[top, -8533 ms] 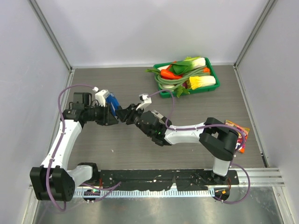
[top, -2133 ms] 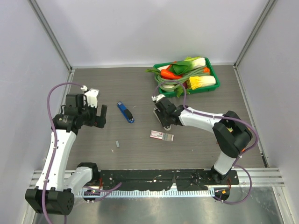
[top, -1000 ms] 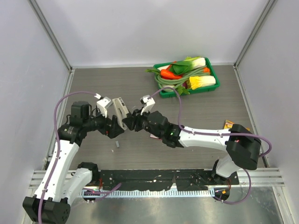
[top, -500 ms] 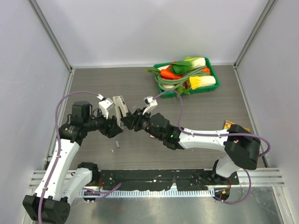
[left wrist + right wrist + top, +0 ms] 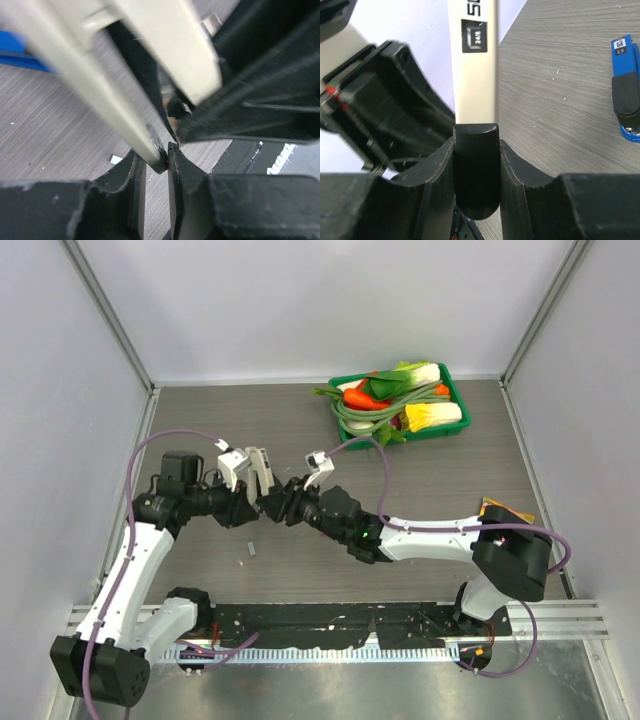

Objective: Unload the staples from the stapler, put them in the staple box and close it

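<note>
**Top view:** the 2 arms meet over the middle-left of the grey wood-grain tabletop (image 5: 200, 420). Between them stands a slim cream bar (image 5: 259, 468), smooth and matte, tilted a little. The left jaws have drawn in since 0.5 s earlier, when they stood only a little wider. The stapler (image 5: 626, 95) lay in plain sight 2 s back. Here the arms cover that spot. The staples (image 5: 251, 549), a tiny grey sliver, lie on the tabletop near the jaws but apart from them. A green plastic tray (image 5: 420, 437) of vegetables (image 5: 400, 390) sits at the back, just right of centre.

**Left wrist view:** the left jaws' black fingers (image 5: 132, 185) are almost together, closing at the thin black tip of the cream bar (very close and blurred). A strip of blue at the left edge is the stapler (image 5: 20, 54), mostly cut off.

**Right wrist view:** the right jaws are pinching the bar's rounded black end, spread only to its width. The cream face above carries a "24/6" mark. The stapler, blue with a black top arm, lies flat on the tabletop at the right edge. It is cut off by the frame and sits apart from both jaws.
</note>
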### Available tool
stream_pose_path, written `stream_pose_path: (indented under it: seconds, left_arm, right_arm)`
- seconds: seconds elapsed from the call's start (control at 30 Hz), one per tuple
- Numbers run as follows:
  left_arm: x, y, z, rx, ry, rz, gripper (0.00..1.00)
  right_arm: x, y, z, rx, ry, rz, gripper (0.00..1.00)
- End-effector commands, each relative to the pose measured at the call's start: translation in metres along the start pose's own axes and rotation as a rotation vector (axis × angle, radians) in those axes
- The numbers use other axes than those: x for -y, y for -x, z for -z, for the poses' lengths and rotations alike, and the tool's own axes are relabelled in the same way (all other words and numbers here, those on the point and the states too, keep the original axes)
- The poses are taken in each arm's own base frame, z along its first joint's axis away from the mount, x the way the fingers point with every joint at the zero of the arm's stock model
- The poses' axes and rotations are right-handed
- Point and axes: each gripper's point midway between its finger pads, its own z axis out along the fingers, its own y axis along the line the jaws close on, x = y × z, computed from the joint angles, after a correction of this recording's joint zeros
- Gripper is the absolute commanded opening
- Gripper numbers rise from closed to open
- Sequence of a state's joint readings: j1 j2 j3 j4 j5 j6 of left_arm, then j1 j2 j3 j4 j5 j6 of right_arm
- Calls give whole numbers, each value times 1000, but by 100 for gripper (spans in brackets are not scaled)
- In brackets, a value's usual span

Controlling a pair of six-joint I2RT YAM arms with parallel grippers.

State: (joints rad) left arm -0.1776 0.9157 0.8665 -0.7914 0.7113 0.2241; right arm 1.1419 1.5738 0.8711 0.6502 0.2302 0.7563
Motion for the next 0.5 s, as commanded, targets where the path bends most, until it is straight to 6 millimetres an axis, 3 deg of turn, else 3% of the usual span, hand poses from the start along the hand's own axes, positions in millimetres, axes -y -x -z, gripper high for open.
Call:
stream_pose_path:
  seconds: [0.0, 0.13, 0.47]
  left_arm:
    - [-2, 18, 4, 19, -1, -80, 17]
    - [-14, 16, 8, 38, 82, -124, 2]
    - [-53, 15, 18, 55, 325, -265, 1]
  right_arm:
    - [-45, 33, 10, 93, 151, -32, 1]
    - [-34, 33, 25, 86, 116, -9, 1]
    - [4, 22, 50, 1, 29, 91, 1]
